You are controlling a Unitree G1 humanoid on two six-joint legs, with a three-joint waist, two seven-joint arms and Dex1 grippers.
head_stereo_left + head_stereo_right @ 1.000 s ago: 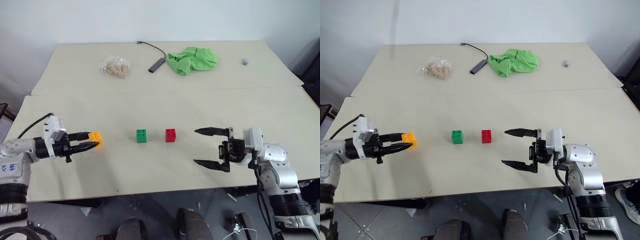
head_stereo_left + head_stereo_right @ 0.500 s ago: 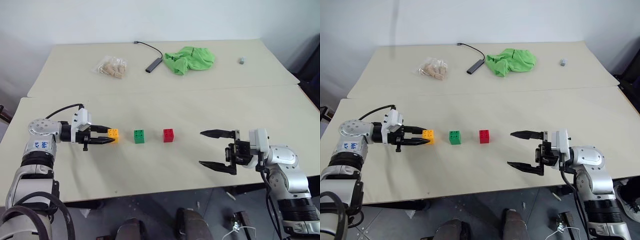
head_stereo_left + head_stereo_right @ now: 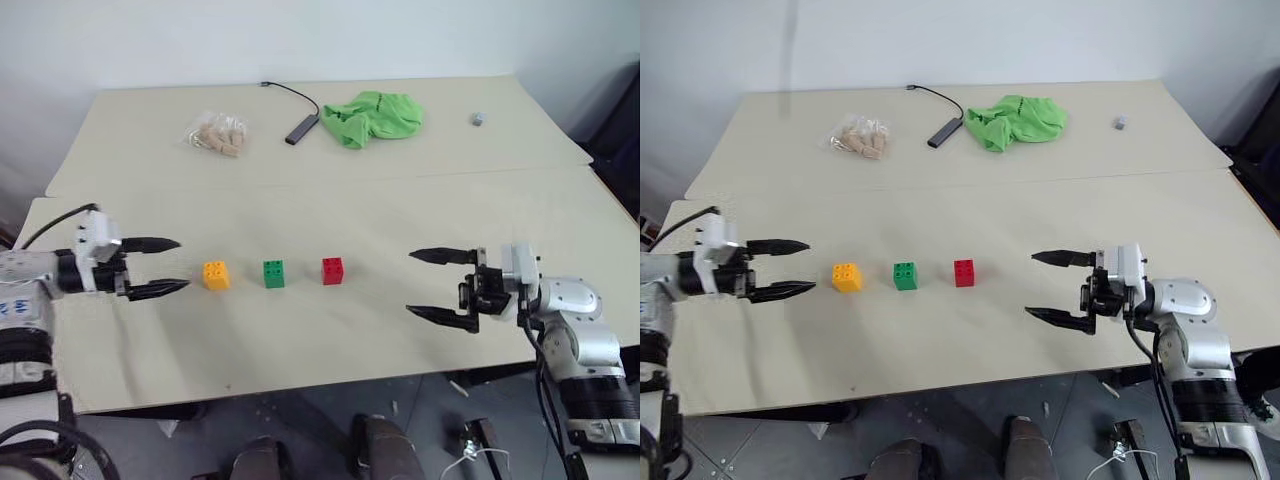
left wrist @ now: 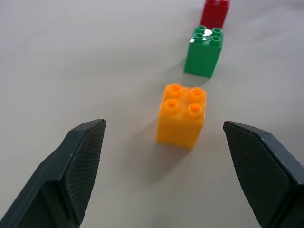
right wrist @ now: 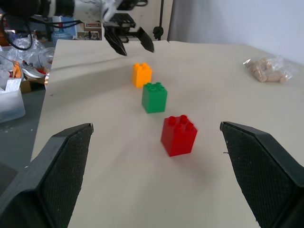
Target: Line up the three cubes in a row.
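Three studded cubes stand in a row on the near part of the table: the yellow-orange cube on the left, the green cube in the middle, the red cube on the right. My left gripper hangs open a little to the left of the yellow-orange cube, apart from it and holding nothing. To the right of the red cube, my right gripper is open and empty, with a clear gap between them.
At the back of the table lie a clear bag of tan pieces, a grey adapter with a black cable, a crumpled green cloth and a tiny grey block. A seam crosses the table behind the cubes.
My left gripper has let go of the yellow-orange cube, opened, and drawn back to the left. The cube now stands alone beside the green one. My right gripper stays open.
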